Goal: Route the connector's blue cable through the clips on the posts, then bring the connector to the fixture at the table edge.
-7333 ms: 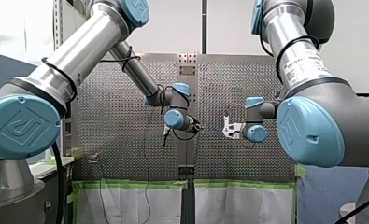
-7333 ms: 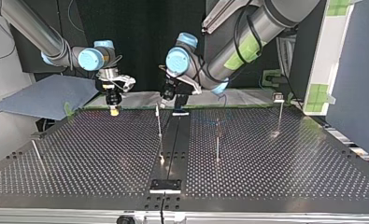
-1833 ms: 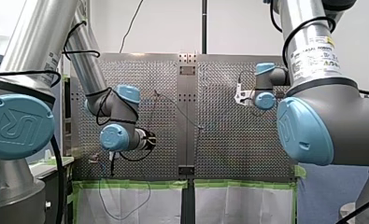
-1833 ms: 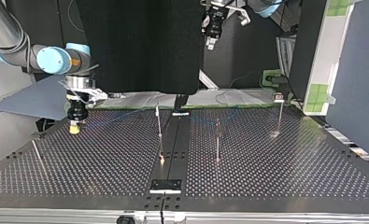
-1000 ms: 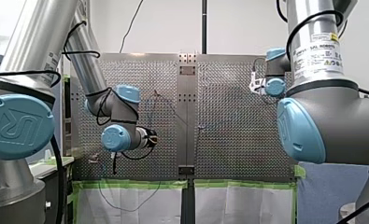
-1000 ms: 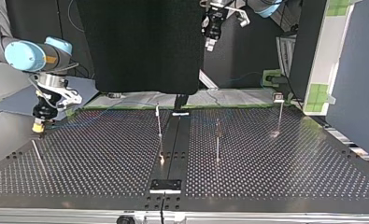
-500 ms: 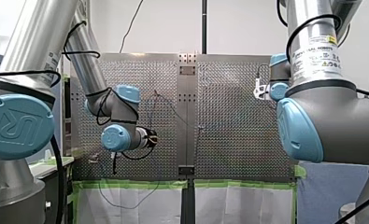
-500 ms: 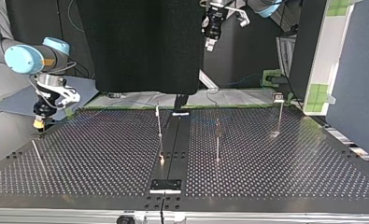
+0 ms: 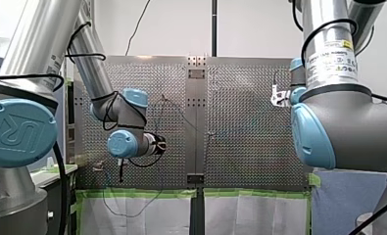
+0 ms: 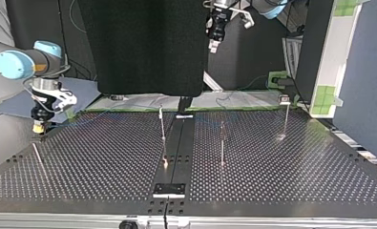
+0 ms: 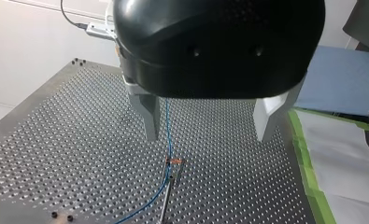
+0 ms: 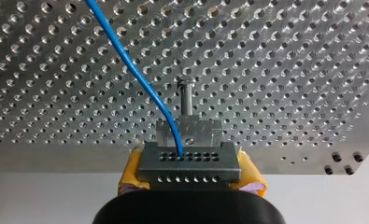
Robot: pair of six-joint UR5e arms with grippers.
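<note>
Right wrist view: connector [image 12: 189,162] across tool [image 12: 192,176]

Left arm [image 9: 34,44] was at front view's left, forearm sloped down to a bent wrist [image 9: 125,143]. Left gripper [image 11: 208,135] pointed down, its fingers [image 11: 149,116] spread wide apart. In top view it hung high, near the top edge, just right of middle. Right arm [image 9: 328,54] was at front view's right, mostly hiding its own wrist. Right gripper [image 12: 190,175] pointed down, low at top view's far left. Its yellow pads [image 12: 131,170] were clamped on either side of the connector [image 12: 190,161].
</note>
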